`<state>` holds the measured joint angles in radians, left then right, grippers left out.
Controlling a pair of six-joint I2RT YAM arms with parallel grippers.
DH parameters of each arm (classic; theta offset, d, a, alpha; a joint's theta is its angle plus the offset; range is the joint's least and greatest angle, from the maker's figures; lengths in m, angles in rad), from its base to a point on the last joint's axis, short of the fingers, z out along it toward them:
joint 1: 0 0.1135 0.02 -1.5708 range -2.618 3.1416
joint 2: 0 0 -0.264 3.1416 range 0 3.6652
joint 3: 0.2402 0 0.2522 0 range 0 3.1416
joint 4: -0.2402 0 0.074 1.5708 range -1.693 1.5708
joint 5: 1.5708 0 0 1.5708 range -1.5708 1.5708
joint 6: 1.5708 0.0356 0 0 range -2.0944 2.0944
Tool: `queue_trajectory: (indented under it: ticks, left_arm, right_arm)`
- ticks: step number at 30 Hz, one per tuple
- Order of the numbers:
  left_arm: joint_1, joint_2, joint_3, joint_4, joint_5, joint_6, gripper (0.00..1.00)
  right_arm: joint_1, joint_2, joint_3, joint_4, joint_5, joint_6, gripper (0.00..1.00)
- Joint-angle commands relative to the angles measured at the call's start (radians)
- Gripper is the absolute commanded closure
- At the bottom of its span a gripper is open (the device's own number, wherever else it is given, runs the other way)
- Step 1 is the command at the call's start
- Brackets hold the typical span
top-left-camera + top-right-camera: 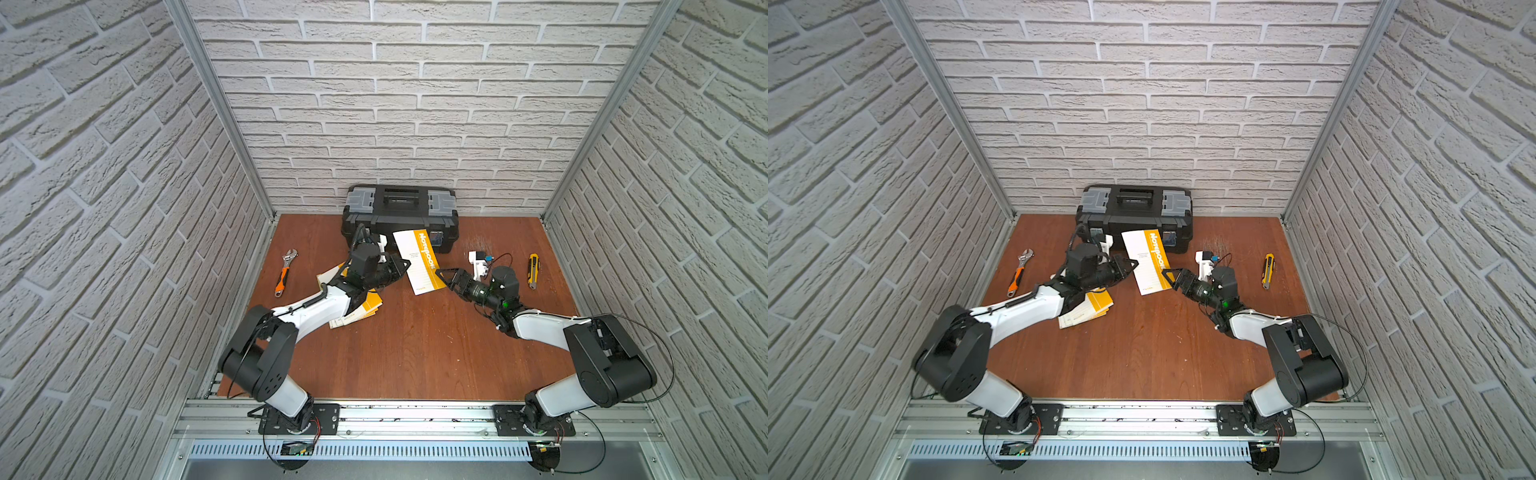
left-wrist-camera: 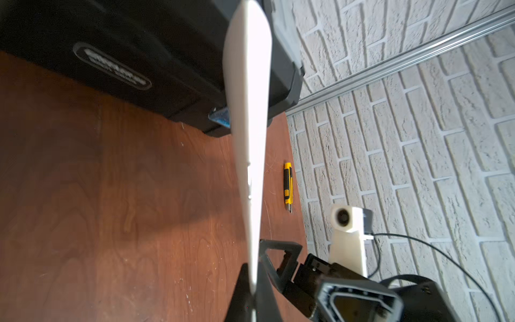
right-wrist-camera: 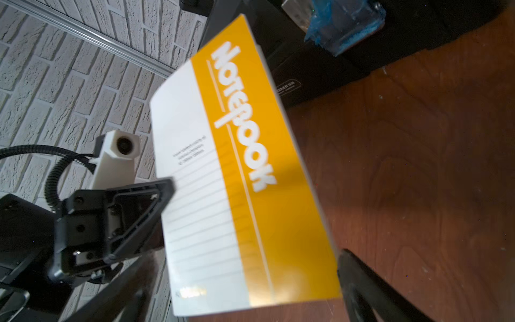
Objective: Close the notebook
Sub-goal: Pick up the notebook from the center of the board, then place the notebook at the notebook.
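Left wrist view: the notebook [image 2: 248,111] is seen edge-on, pinched between the shut jaws of the left gripper [image 2: 252,288]. In both top views it is held tilted above the wooden table [image 1: 415,353], mid-frame, just below the black toolbox [image 1: 401,205]. The right gripper [image 1: 439,274] is seen with jaws spread wide, and the notebook's lower yellow corner is framed between them.

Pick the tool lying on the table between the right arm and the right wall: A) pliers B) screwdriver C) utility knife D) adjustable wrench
C: the yellow-and-black utility knife lies there, while the orange-handled adjustable wrench lies on the opposite side of the table.
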<state>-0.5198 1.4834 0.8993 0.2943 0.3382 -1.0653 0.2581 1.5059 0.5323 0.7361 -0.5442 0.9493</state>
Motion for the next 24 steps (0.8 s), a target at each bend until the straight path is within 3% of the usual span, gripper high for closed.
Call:
queue_trajectory:
  ticks: [1,12,16,24]
  left_arm:
    - [0.069,-0.129,-0.042,-0.142,0.074,0.102,1.0]
    - [0.347,-0.388,-0.275,-0.158,0.221,0.011,1.0]
    - [0.411,-0.41,-0.36,-0.093,0.265,-0.045,1.0]
    - [0.476,-0.387,-0.417,-0.087,0.285,0.004,1.0]
  right_arm:
    - [0.0,-0.023,-0.024,-0.007,-0.01,-0.013,0.0]
    - [0.003,-0.019,-0.037,0.031,-0.046,0.028,0.0]
    - [0.007,-0.012,-0.038,0.041,-0.045,0.032,0.0]
    - [0.056,0.052,-0.003,0.102,-0.048,0.063,0.0]
